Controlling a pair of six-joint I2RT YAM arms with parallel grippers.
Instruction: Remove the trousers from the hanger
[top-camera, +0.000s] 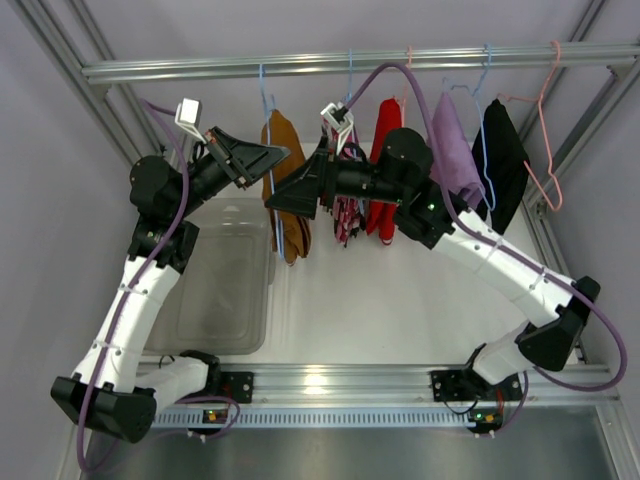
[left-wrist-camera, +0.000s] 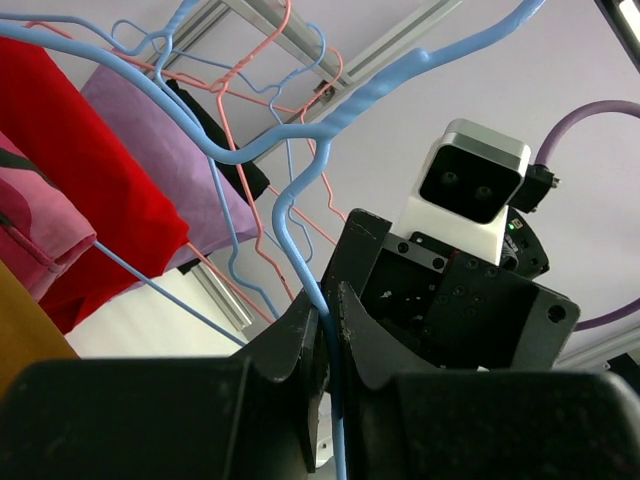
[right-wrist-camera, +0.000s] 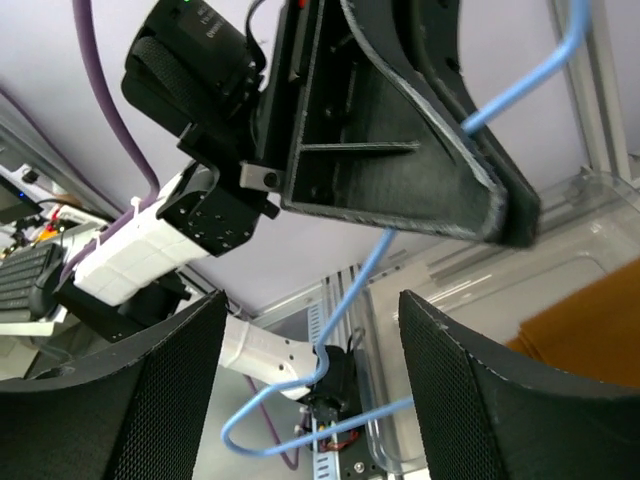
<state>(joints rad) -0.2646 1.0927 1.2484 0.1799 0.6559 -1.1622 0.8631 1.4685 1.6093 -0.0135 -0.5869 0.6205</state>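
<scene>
- Two claws are seen from above, close on either side of the trousers (top-camera: 285, 190). These are draped over the hanger (top-camera: 265, 95) on the rail (top-camera: 350, 63), leftmost of the garments.
- The left claw (top-camera: 272, 155) is set at the hanger's upper part, and the right claw (top-camera: 290, 198) just beside the cloth. A clear bin (top-camera: 215, 290) is noted on the worktop (top-camera: 400, 300).
- Left wrist: the left claw (left-wrist-camera: 325, 320) is clamped shut on the blue hanger (left-wrist-camera: 285, 215) wire. The trousers (left-wrist-camera: 20, 330) are seen at the lower left, with a red garment (left-wrist-camera: 90, 170) beside them.
- Right wrist: the right claw (right-wrist-camera: 312, 380) is open but closing, with the hanger (right-wrist-camera: 520, 87) wire in the gap; contact cannot be told. The left claw (right-wrist-camera: 480, 200) is seen pinching the wire above. The trousers (right-wrist-camera: 590, 320) are at the right edge.
</scene>
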